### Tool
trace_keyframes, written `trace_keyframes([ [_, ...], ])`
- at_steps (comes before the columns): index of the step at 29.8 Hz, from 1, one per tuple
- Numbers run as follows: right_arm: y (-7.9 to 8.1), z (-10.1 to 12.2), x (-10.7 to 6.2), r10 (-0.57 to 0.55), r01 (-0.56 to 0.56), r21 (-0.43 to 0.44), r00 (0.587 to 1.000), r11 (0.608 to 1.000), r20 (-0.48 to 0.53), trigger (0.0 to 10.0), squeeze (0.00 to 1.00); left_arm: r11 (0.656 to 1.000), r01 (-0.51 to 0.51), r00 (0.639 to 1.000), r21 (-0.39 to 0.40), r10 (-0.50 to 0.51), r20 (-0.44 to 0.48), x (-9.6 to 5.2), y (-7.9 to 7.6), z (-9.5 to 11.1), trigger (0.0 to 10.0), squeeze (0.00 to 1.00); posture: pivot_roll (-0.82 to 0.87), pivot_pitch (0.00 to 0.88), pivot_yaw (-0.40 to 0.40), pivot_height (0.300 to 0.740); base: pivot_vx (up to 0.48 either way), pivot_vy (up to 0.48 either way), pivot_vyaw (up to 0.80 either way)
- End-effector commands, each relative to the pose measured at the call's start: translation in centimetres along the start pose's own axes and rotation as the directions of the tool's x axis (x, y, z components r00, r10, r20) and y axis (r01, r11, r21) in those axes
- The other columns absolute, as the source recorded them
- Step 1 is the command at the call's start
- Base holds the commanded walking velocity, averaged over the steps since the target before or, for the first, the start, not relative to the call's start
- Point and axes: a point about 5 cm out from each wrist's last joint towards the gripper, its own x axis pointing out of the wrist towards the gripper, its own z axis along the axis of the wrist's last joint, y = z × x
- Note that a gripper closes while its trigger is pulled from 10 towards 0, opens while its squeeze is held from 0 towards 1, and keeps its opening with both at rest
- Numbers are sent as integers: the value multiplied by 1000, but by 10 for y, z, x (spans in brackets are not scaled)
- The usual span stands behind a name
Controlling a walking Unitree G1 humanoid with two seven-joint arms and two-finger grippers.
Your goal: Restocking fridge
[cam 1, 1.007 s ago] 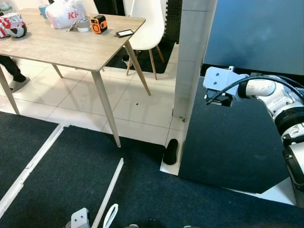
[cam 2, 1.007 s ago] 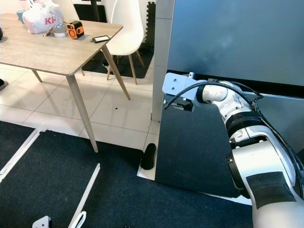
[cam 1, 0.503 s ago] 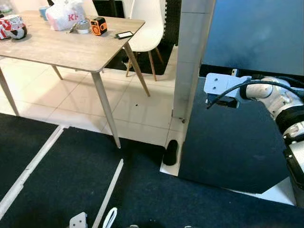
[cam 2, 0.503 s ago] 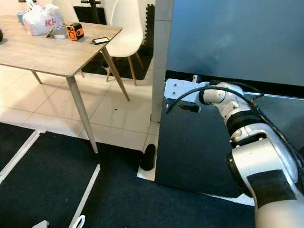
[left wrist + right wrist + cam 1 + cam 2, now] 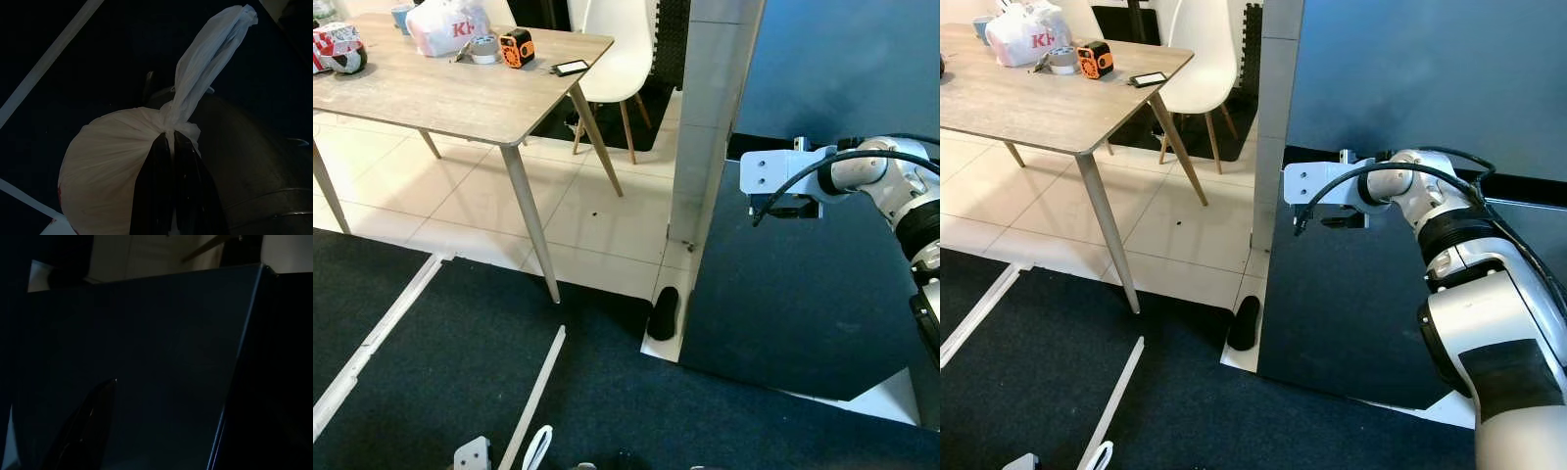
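Your left gripper (image 5: 168, 147) is hanging low with its fingers clamped together on the knot of a white plastic bag (image 5: 117, 181), so the goods are staying ready while the other arm is working. Your right gripper (image 5: 1332, 217) is reaching to the top edge of the lower fridge door (image 5: 1351, 304), probably to pull it; I cannot tell if its fingers are apart. A black shoe (image 5: 663, 313) is lying at the door's corner, and the table (image 5: 460, 98) with 2 white chairs (image 5: 625, 59) is standing well apart.
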Motion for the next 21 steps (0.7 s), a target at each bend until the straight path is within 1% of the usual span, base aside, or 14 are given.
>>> trace_keyframes([
  [1,42,-10,20,274,-275,-14,961,961,-42,10000,0,1000,3,999,2,-3,-38,-2,0,-9,10000,0,-17,84,-15,740,0,0,0],
  [3,46,-8,17,355,-355,-11,935,935,8,10000,0,1000,2,999,2,-2,-39,-2,1,-9,10000,0,-18,82,-14,740,0,0,0],
  [5,45,-4,14,395,-397,10,915,918,79,10000,0,1000,-1,999,3,1,-43,-2,2,-10,10000,0,-21,81,-11,740,0,0,0],
  [6,45,-4,14,395,-397,10,915,918,79,10000,0,1000,-1,999,3,1,-43,-2,2,-10,10000,0,-21,81,-11,740,0,0,0],
  [10,42,-1,10,408,-414,23,903,910,135,10000,0,1000,5,999,5,-4,-40,-1,0,-8,10000,0,-20,76,-11,740,0,0,0],
  [12,42,-1,10,408,-414,23,903,910,135,10000,0,1000,5,999,5,-4,-40,-1,0,-8,10000,0,-20,76,-11,740,0,0,0],
  [13,37,7,5,408,-427,33,881,903,242,10000,0,1000,9,999,6,-9,-35,0,-2,-6,10000,0,-18,74,-10,740,0,0,0],
  [14,37,7,5,408,-427,33,881,903,242,10000,0,1000,9,999,6,-9,-35,0,-2,-6,10000,0,-18,74,-10,740,0,0,0],
  [15,33,11,1,407,-437,35,860,899,307,10000,0,1000,9,999,6,-9,-35,0,-2,-5,10000,0,-18,74,-10,740,0,0,0],
  [16,27,22,-6,404,-462,33,807,887,430,10000,0,1000,9,999,6,-9,-34,0,-2,-5,10000,0,-21,72,-6,740,0,0,0],
  [17,20,32,-16,387,-476,18,736,879,555,10000,0,1000,9,999,8,-8,-36,0,-2,-5,10000,0,-25,70,-4,740,0,0,0],
  [18,20,32,-16,387,-476,18,736,879,555,10000,0,1000,9,999,8,-8,-36,0,-2,-5,10000,0,-25,70,-4,740,0,0,0],
  [20,12,44,-30,355,-482,-10,630,876,691,10000,0,1000,8,999,10,-8,-37,0,-2,-4,10000,0,-26,68,-3,740,0,0,0],
  [21,12,44,-30,355,-482,-10,630,876,691,10000,0,1000,8,999,10,-8,-37,0,-2,-4,10000,0,-26,68,-3,740,0,0,0],
])
